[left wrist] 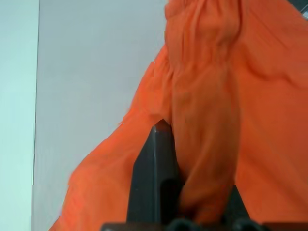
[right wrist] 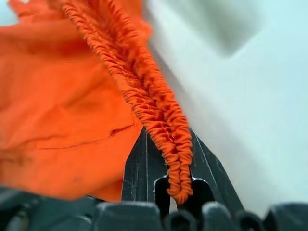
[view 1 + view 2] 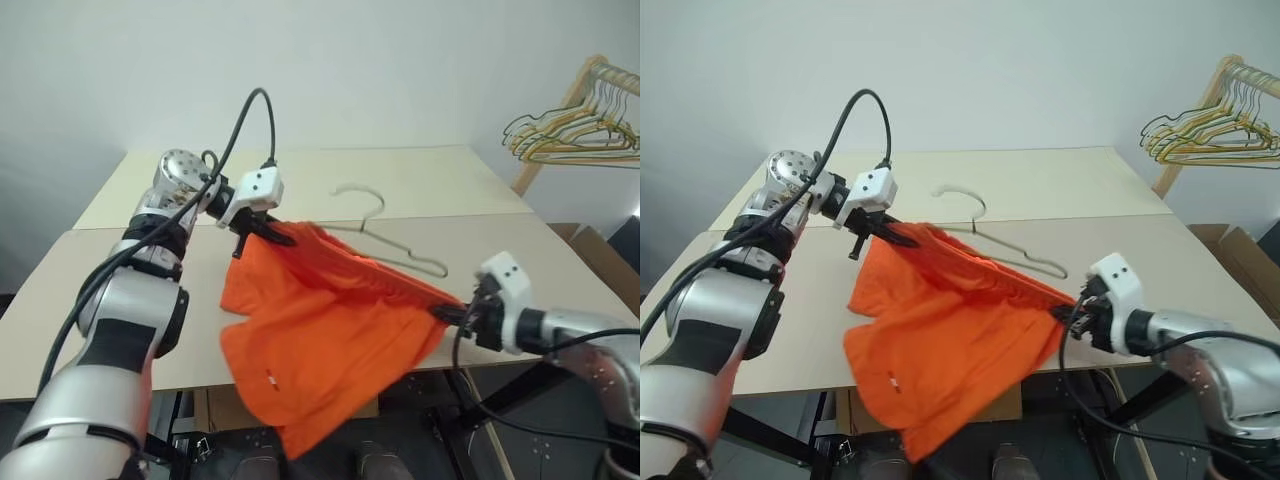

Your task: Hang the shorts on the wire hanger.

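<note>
Orange fabric shorts (image 3: pixel 330 340) stretch by the waistband, pinched between left gripper (image 3: pixel 262 230) and right gripper (image 3: pixel 452 315); thin grey wire hanger (image 3: pixel 385 235) is held up off the table behind.

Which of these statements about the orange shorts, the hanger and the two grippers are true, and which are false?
1. Both grippers hold the shorts. True: the left gripper and the right gripper each pinch the waistband.
2. The wire hanger lies on the table. False: it is held up in the air with the shorts.
3. The shorts already hang on the wire hanger. False: they are stretched between the grippers.
4. The hanger rack stands at the robot's left. False: at its right.
</note>
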